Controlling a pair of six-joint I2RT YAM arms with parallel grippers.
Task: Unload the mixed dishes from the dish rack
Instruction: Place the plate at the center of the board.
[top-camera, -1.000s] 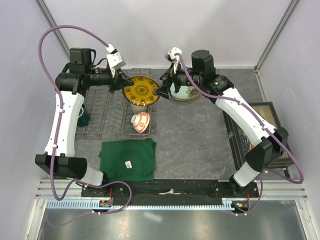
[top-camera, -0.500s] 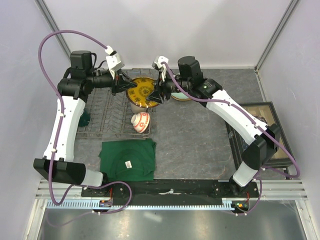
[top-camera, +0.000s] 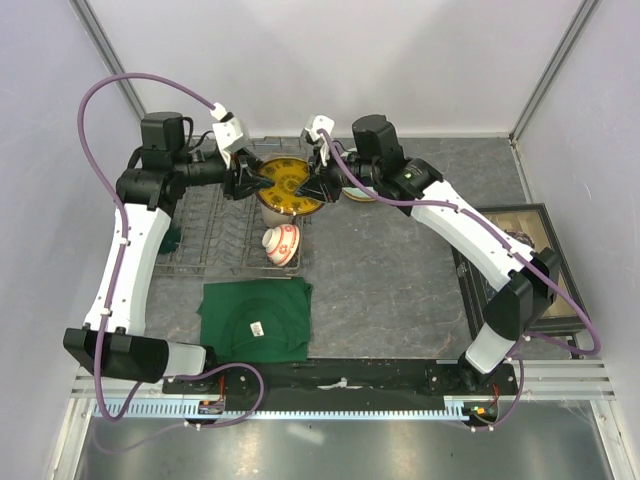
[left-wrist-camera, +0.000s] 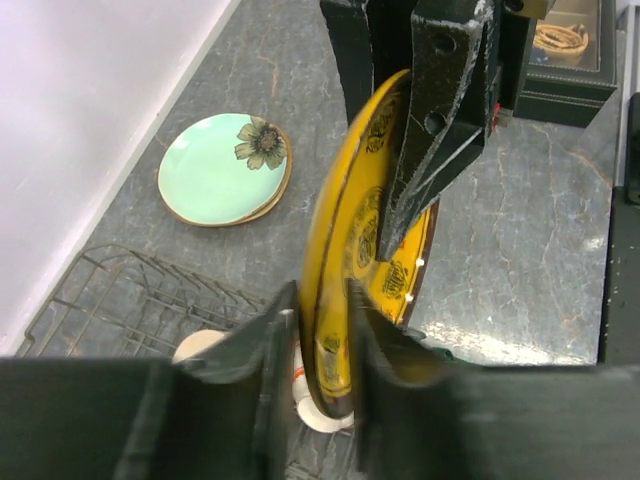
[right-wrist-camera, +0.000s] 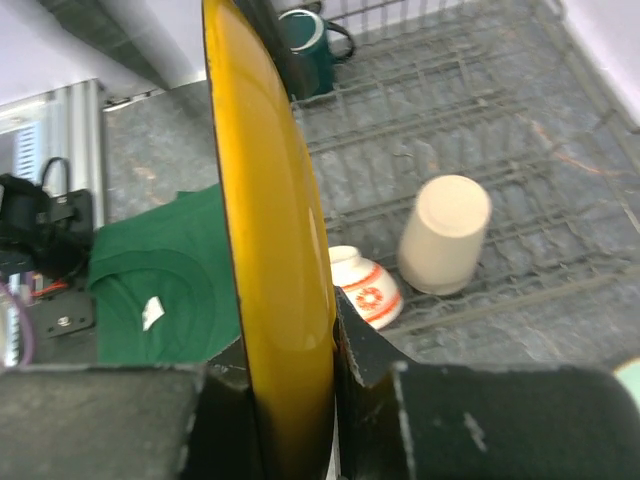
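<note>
Right end effector (top-camera: 318, 188) closed on plate (top-camera: 283, 180) above beige cup (right-wrist-camera: 445, 235).

Yellow-and-dark patterned plate (top-camera: 284, 184): yellow face with dark concentric ornamental bands and a dark rim line; the reverse is plain glossy yellow.
Pale teal plate (left-wrist-camera: 222, 168): mint-green surface, gold-brown edge, with one printed flower near the rim — brown centre, yellowish petals.
Tall beige cup (right-wrist-camera: 445, 235): plain, unpatterned.
Small red-and-white bowl (right-wrist-camera: 365, 288): white with red bands and motifs.
Dark green mug (right-wrist-camera: 308, 40): uniform colour.
Dish rack (top-camera: 205, 225): grey wire.
Folded cloth (top-camera: 255, 318): dark green, small white label.
Table (top-camera: 390, 270): grey, marbled.
</note>
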